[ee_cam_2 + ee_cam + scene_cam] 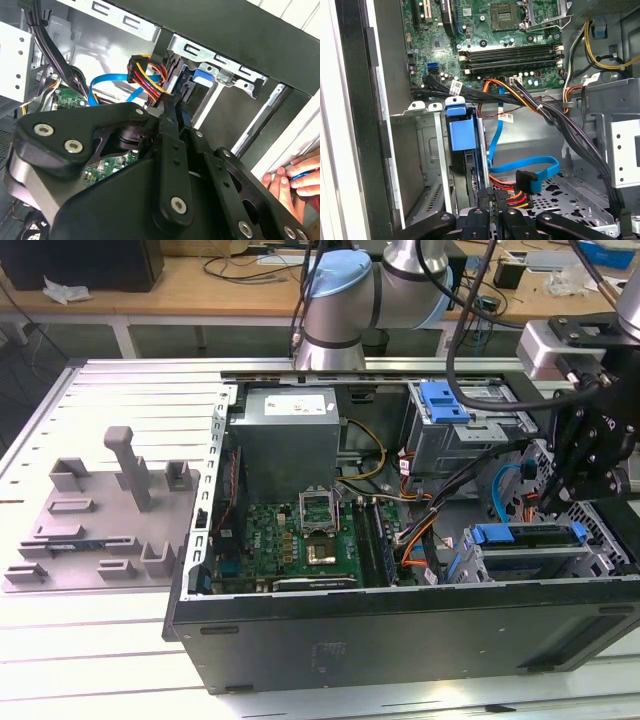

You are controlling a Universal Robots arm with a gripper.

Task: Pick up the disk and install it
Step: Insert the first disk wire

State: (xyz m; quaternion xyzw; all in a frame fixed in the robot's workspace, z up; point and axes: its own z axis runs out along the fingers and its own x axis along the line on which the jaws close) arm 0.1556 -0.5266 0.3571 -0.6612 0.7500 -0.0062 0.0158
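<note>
- Worktop (120, 390): slatted metal, carrying everything listed.
- Grey plastic fixture (100, 510): on the left, just beside the computer case, with upright posts.
- Computer case (400, 640): centre to right, lying open.
- Power supply (290, 430): inside the case, far left.
- Circuit board (300, 540): on the near side of the power supply.
- Drive cage (470, 430): far right in the case, topped by a blue bracket (445, 400).
- Disk (525, 535): seated in the near right bay. Its blue frame (460, 135) sits just beside a blue cable (520, 162).
- Pincer (556, 502): at the disk's right end, close over the bay. It is nearly closed.
- Person's hand (295, 180): at the case's outer edge in the second wrist view.
</note>
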